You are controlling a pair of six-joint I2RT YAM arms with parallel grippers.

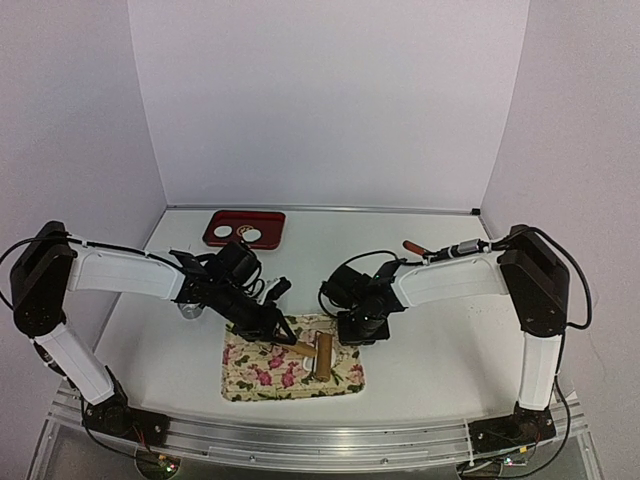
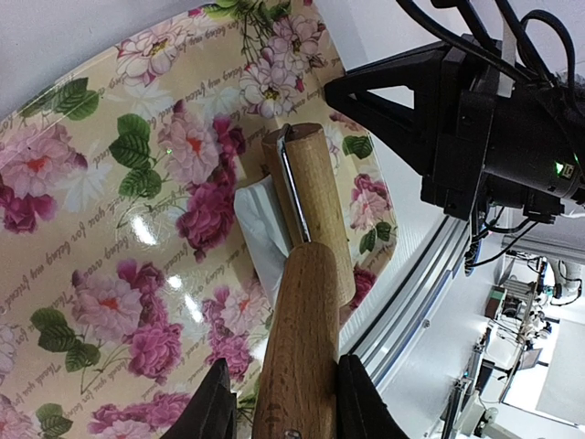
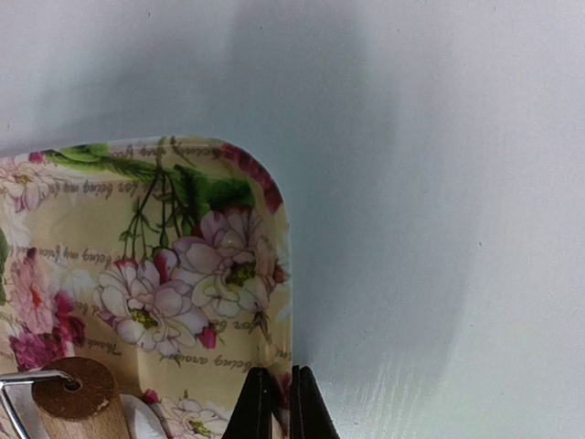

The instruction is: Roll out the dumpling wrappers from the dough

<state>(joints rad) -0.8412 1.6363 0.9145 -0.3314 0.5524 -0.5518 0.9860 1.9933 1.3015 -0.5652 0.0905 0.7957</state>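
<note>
Wooden roller [image 2: 306, 274] clamped in left gripper [image 2: 281, 384], on dough [image 2: 260, 229]; right gripper [image 3: 277, 398] pinching tray [image 3: 183, 229] rim.

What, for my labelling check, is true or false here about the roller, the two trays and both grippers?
1. The left gripper grips the wooden roller by its handle. True.
2. The roller's barrel rests in the red tray. False: it lies in the floral tray, over a piece of white dough.
3. The right gripper is pinched shut on the floral tray's rim. True.
4. The red tray holds nothing. False: two dumpling wrappers lie in it.
</note>
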